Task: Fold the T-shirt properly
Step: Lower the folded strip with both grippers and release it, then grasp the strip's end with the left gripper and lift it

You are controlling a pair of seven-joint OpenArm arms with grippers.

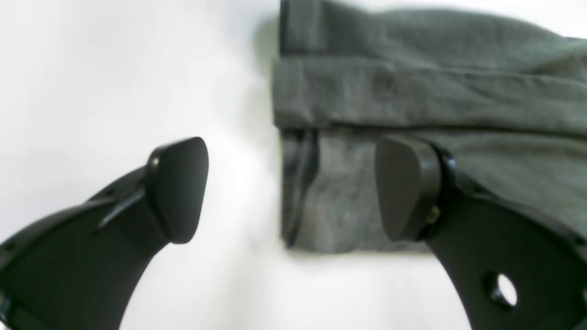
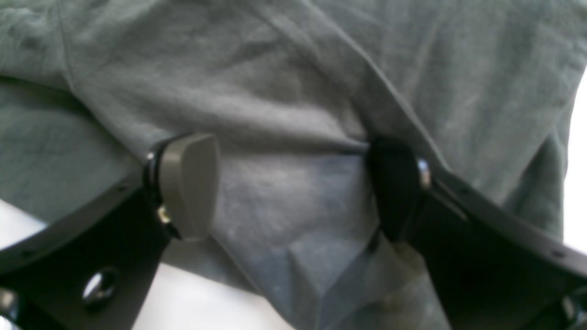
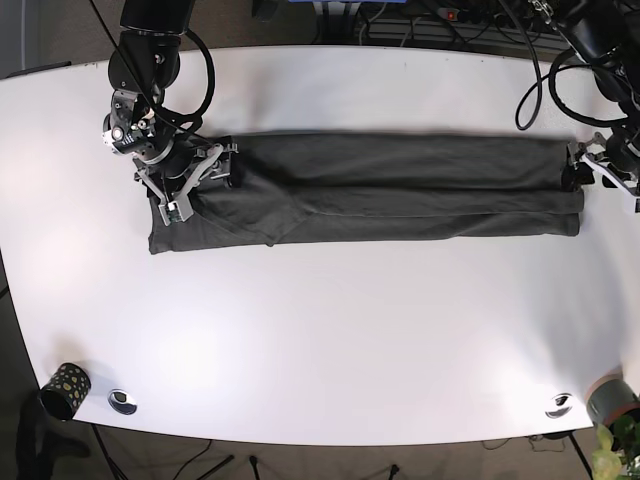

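Shirt: You see the gray shirt [image 3: 370, 187] folded into a long strip. It lies flat across the far half of the white surface [image 3: 330, 330].
Left fingers: Your left fingers [image 1: 291, 190] are spread wide and hold nothing. They sit at the end of the shirt, one finger over the cloth and one over the bare surface.
Right fingers: Your right fingers [image 2: 293, 188] are spread wide too. They press down on the other end of the shirt, with cloth bunched between them.
Other things: A small dotted cup [image 3: 65, 388] stands at the near edge.
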